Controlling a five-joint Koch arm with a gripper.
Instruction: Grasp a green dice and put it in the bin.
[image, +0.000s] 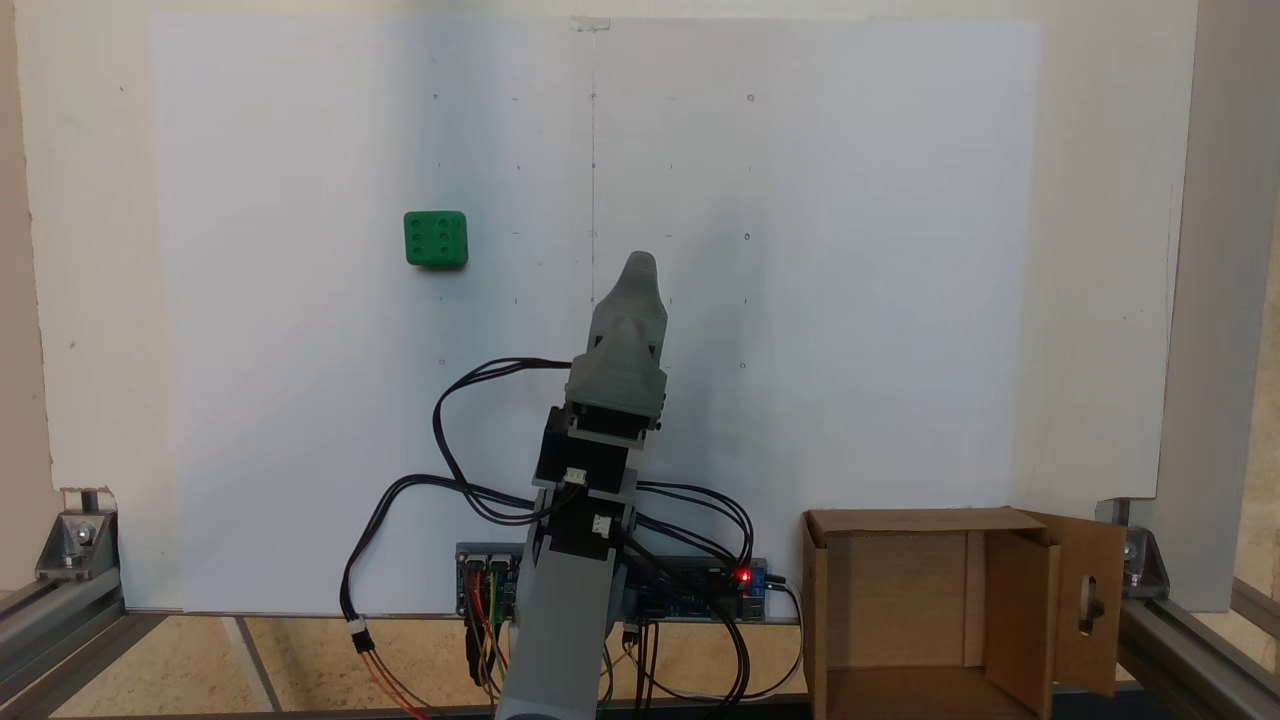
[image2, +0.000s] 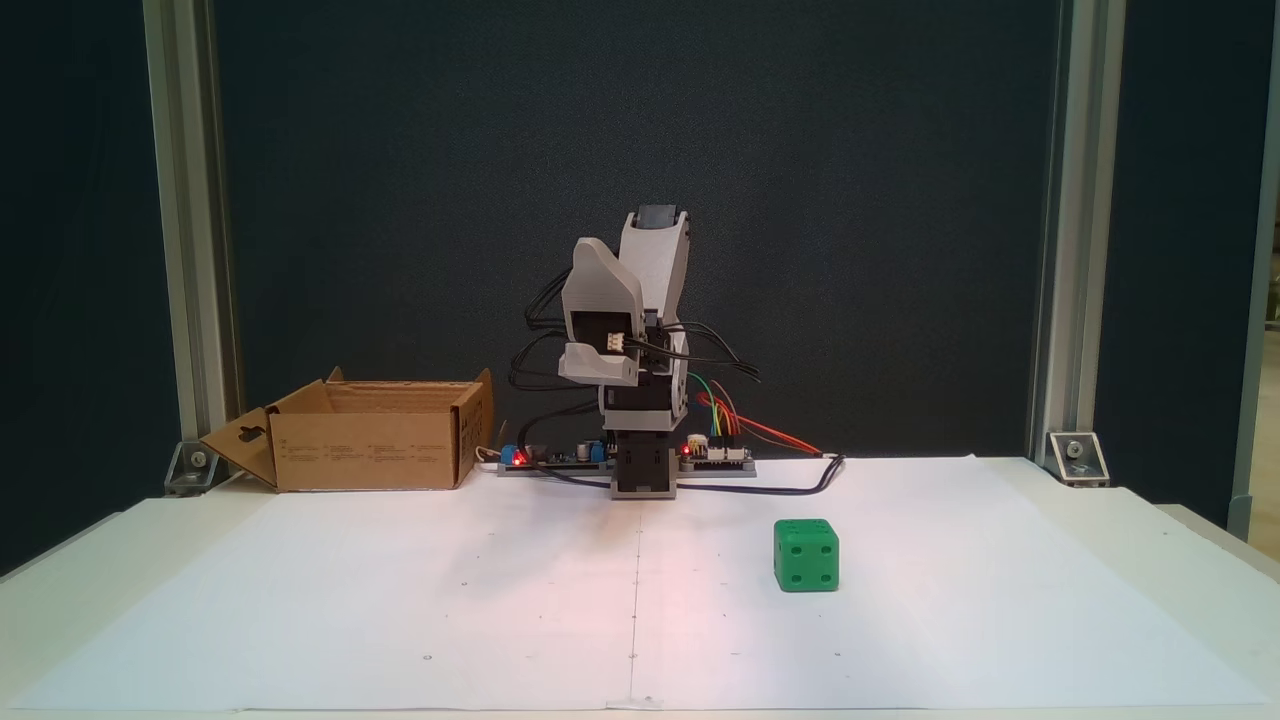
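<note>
The green dice (image: 436, 239) lies on the white paper, left of and beyond the arm in a fixed view; in the other it sits at the front right (image2: 806, 555), well apart from the arm. My grey gripper (image: 640, 266) is held out in front of the arm's base (image2: 600, 292), high above the table, with nothing in it. Both jaws show, standing partly open. The bin (image: 910, 521), a brown cardboard box with open flaps, stands beside the base (image2: 370, 452); one flap has a keyhole slot.
Black and coloured cables (image: 450, 440) loop around the base, where a circuit board (image2: 715, 455) has red lights on. Aluminium frame posts (image2: 1060, 230) and corner brackets (image: 75, 540) stand at the table's edges. White paper (image2: 400, 600) covers the work area.
</note>
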